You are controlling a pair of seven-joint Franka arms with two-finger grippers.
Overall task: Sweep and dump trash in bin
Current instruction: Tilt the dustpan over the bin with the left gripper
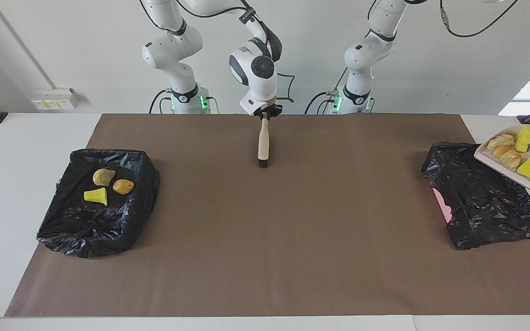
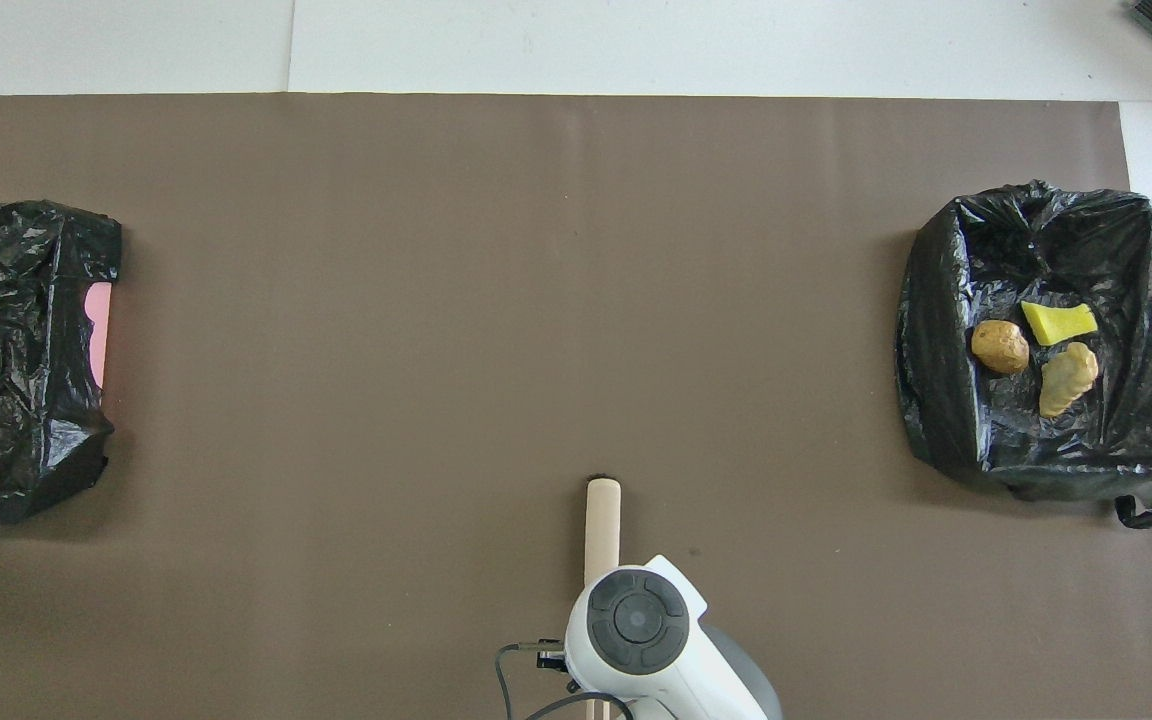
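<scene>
A pale dustpan [image 1: 520,158] hangs tilted in the air at the edge of the facing view, over the outer rim of the black-bagged bin [image 1: 486,197] at the left arm's end of the table. It carries several pieces of trash [image 1: 508,158], yellow wedges and tan chunks. Its handle and my left gripper are out of view. My right gripper [image 1: 265,114] is around the top of a wooden-handled brush [image 1: 263,140], whose dark bristles reach the brown mat near the robots. Three more trash lumps [image 1: 104,177] lie in the other bin [image 1: 127,225].
The brown mat [image 2: 496,300] covers most of the table. The bin at the left arm's end [image 2: 16,400] shows a pink patch on its side. The bin at the right arm's end [image 2: 936,350] holds a yellow wedge [image 2: 1058,322] and two tan lumps.
</scene>
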